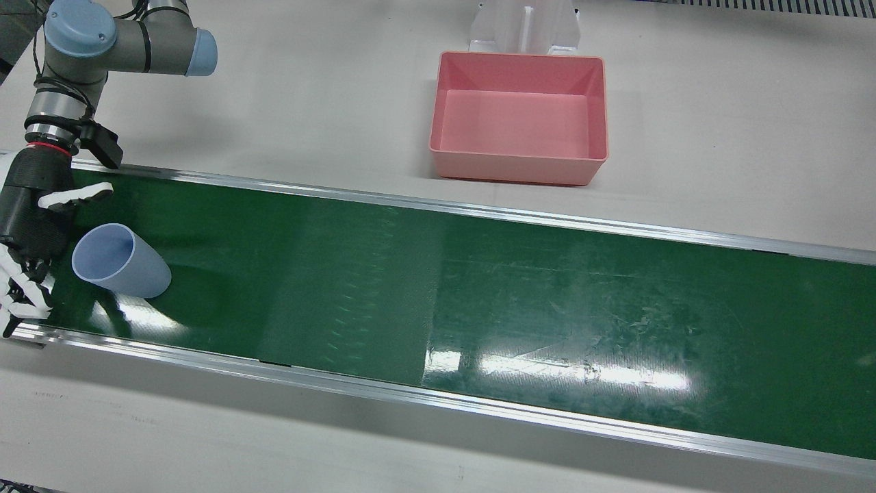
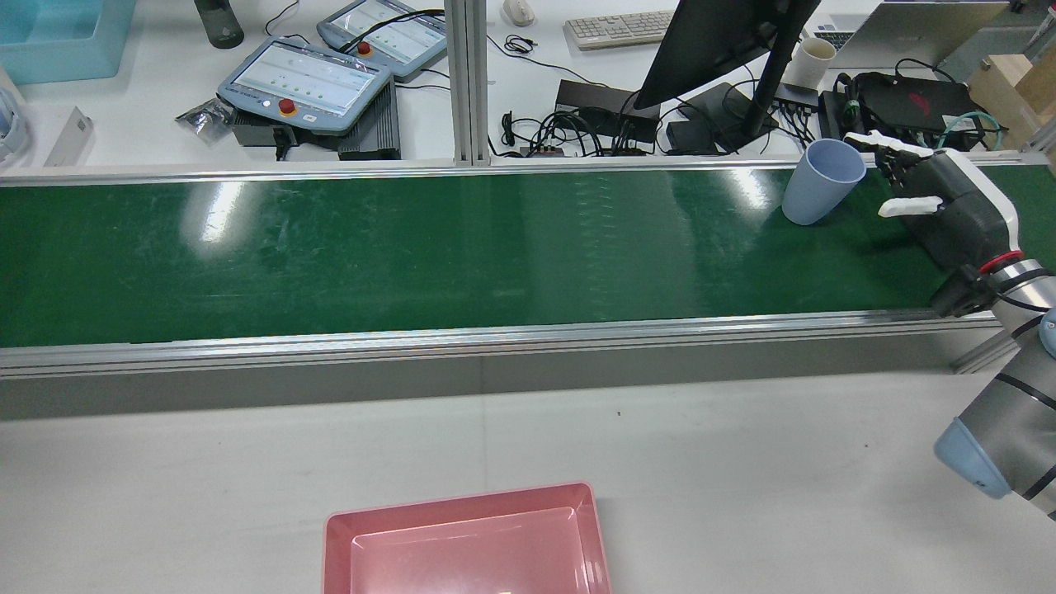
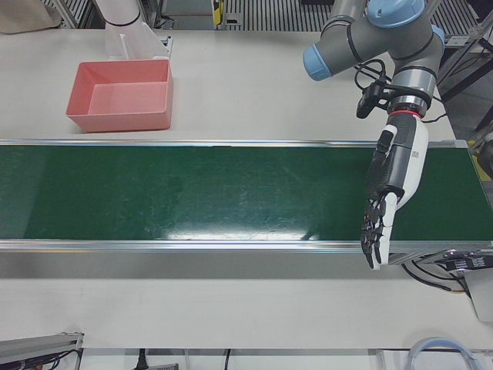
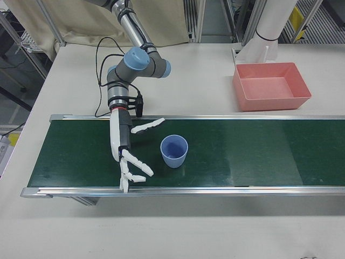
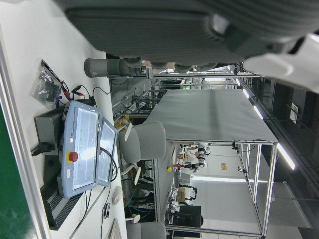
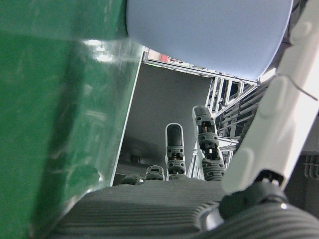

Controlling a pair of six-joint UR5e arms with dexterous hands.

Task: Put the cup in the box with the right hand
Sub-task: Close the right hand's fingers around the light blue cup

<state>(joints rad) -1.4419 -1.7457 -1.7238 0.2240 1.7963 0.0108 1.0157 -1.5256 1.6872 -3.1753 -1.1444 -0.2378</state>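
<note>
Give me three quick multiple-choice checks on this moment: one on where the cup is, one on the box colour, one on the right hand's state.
1. Where is the cup?
A. Inside the box
B. Upright on the green belt, beside the right hand
C. On the white table beyond the belt

2. What colour is the box?
A. Pink
B. Blue
C. Yellow

3. What is the right hand doing?
A. Holding the cup
B. Shut on nothing
C. Open, fingers spread, apart from the cup

Answers:
1. B: the right-front view shows the cup standing mouth up on the belt, next to the hand.
2. A: the front view shows a pink, empty box on the white table.
3. C: in the right-front view the fingers are splayed, with belt showing between them and the cup.
</note>
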